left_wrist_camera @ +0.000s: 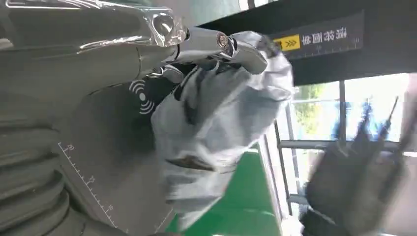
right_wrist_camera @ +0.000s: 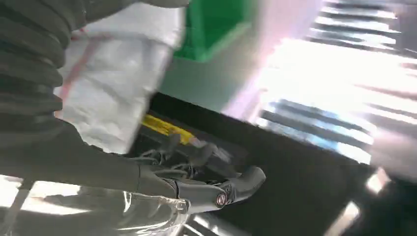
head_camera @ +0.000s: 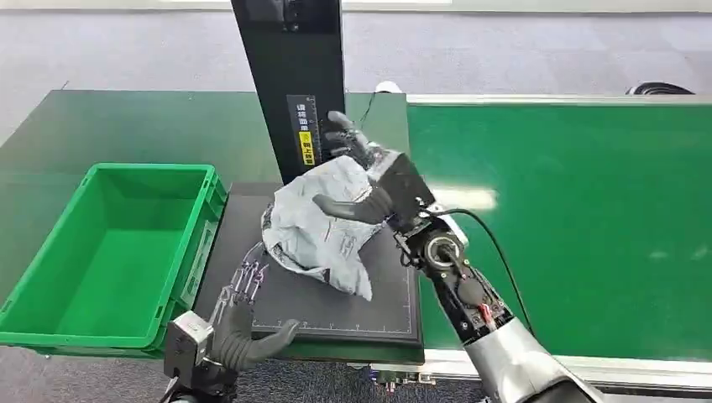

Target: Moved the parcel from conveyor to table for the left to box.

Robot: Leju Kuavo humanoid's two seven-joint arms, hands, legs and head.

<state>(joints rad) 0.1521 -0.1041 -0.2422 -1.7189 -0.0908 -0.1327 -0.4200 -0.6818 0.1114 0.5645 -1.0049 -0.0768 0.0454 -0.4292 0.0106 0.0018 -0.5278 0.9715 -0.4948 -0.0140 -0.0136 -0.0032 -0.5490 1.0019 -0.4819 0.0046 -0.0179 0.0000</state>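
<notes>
Head view, centre of frame: my right robot hand (head_camera: 367,180) has let go of the parcel (head_camera: 319,225), a grey-white plastic mailer bag, crumpled and soft, its film creased into irregular folds with faint print on one face. My thumb lies across the front of the bag and my dark fingers are open, clear of it, in front of the post. The parcel's lower corner hangs at or just above the black scale mat (head_camera: 336,294), a flat, matte square with a fine white ruler line along its near and right edges; whether the bag touches the mat cannot be told.

Progress, as I judge it: the parcel is already off the green conveyor belt (head_camera: 571,227), a smooth, slightly glossy surface in the right half of the frame, and is over the mat on the bench (head_camera: 126,126). What remains is for it to settle on the mat, then for my left robot hand (head_camera: 239,323), at the lower left, to take it and box it. That hand is empty, fingers spread apart and pointing over the mat toward the parcel.

Left of frame: the green plastic crate (head_camera: 50,277), rigid, rectangular, ribbed at the rim, stands beside the mat with nothing visible inside. Upper centre: a black upright post (head_camera: 290,75) with a yellow-and-white label rises just behind the parcel.
</notes>
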